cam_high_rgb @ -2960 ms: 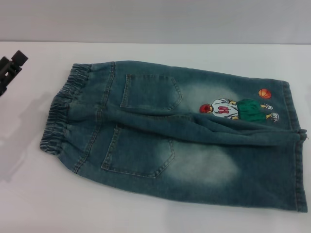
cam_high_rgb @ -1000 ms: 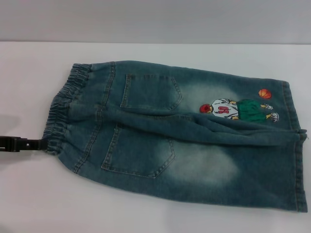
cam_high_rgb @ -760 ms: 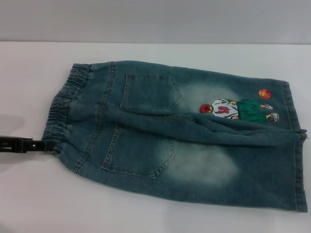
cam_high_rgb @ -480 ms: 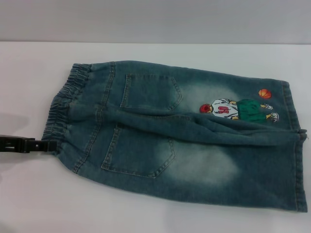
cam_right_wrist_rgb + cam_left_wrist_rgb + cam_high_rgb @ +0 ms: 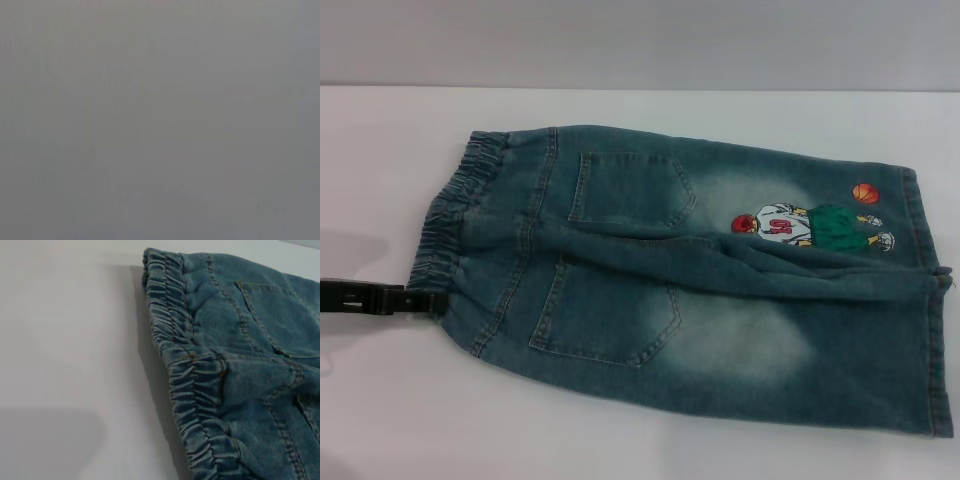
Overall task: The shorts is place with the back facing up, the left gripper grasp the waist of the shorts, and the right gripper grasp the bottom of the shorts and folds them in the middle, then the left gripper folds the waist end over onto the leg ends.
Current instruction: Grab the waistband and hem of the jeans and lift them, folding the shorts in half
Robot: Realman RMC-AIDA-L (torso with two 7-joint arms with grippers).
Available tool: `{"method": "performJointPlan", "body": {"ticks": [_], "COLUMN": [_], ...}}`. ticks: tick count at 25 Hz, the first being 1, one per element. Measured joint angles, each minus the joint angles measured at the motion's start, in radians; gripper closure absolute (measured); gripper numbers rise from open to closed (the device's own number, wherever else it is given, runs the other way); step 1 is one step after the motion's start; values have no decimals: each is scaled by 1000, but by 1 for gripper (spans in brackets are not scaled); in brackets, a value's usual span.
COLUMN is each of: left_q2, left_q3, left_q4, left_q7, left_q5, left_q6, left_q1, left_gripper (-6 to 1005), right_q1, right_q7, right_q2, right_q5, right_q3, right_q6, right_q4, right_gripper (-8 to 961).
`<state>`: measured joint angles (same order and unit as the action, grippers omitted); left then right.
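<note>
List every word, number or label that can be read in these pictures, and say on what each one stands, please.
Red marks, perhaps a number, on the jersey of the cartoon print on the shorts: too blurred to read.
The waist in the left wrist view: no label or text.
The left gripper: no marking visible.
The right wrist view: plain grey, no text.

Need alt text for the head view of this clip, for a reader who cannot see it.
Blue denim shorts lie flat, back up, on a white table, with the left gripper at the near corner of the elastic waist on the left. The leg ends point right, a cartoon print on the far leg. The right gripper is out of view.
</note>
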<state>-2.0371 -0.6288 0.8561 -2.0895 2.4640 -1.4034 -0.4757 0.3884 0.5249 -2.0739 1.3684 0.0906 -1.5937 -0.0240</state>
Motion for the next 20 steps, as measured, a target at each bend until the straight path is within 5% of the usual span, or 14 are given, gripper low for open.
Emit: {"method": "performJointPlan", "body": {"ticks": [20], "left_q2": [-4], "left_q3": [0], "left_q4": [40], "left_q7": [-16], "left_q5": [-1], "left_q6": [-126], "left_q1": [-28], "left_gripper": [246], "right_q1": [-5], "right_q7": [1], "right_q2": [0], "right_q5": [0], "right_q3": [1], "right_q6": [0], "right_q4": [6], "right_gripper": [263]}}
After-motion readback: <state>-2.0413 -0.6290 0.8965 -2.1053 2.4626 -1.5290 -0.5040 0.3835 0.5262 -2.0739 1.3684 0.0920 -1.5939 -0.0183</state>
